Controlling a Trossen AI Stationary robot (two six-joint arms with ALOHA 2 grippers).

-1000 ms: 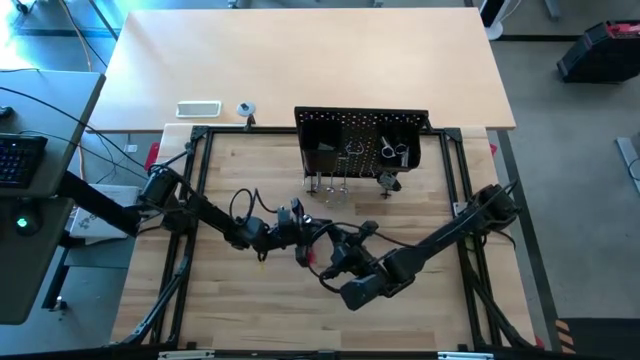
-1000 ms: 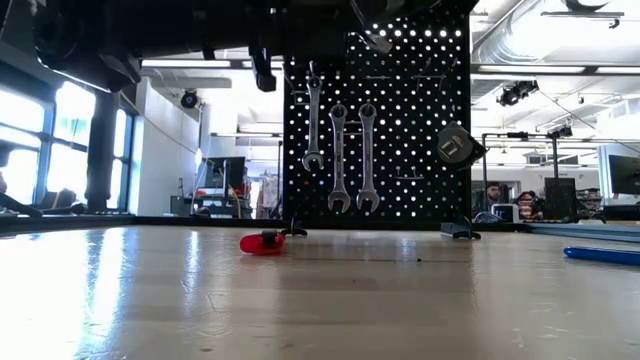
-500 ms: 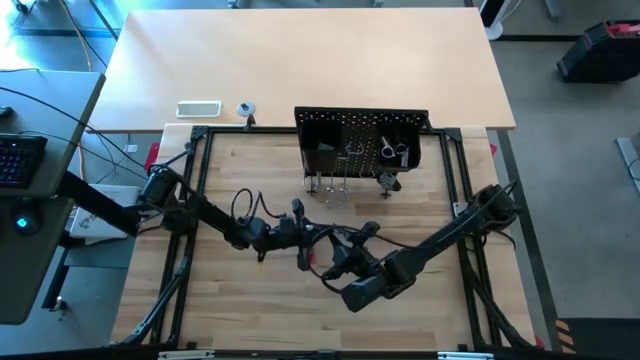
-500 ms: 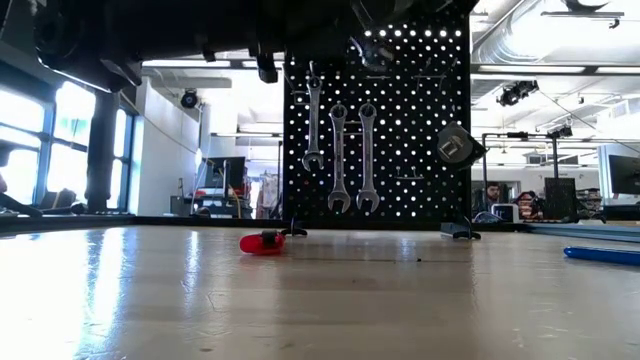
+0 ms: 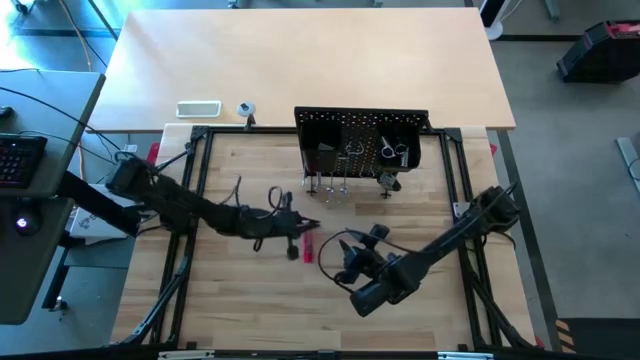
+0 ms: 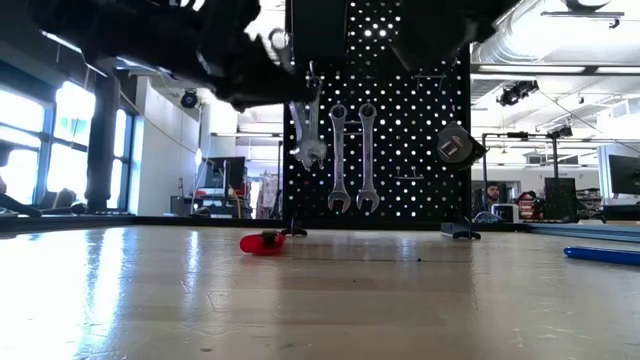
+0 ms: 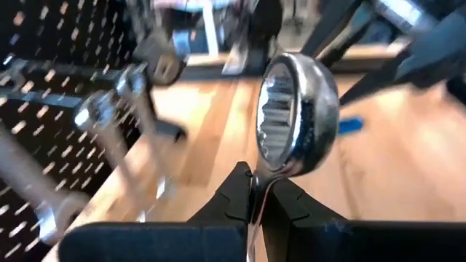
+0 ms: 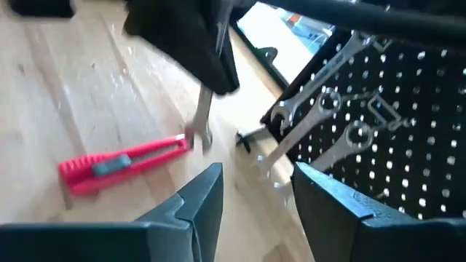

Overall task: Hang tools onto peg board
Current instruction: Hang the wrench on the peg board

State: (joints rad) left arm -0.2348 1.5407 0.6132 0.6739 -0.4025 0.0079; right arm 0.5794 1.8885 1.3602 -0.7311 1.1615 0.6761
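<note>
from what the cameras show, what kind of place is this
Most likely a robotics lab or workshop: a wooden workbench with a standing peg board hung with wrenches, and, behind it, desks with monitors and exposed ceiling ducts.

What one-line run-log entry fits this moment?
left claw: shut on wrench | right claw: open, empty | red-handled tool: on table | peg board: wrenches hung

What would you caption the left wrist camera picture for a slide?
Left gripper shut on a silver wrench, ring end up, near the peg board.
</note>
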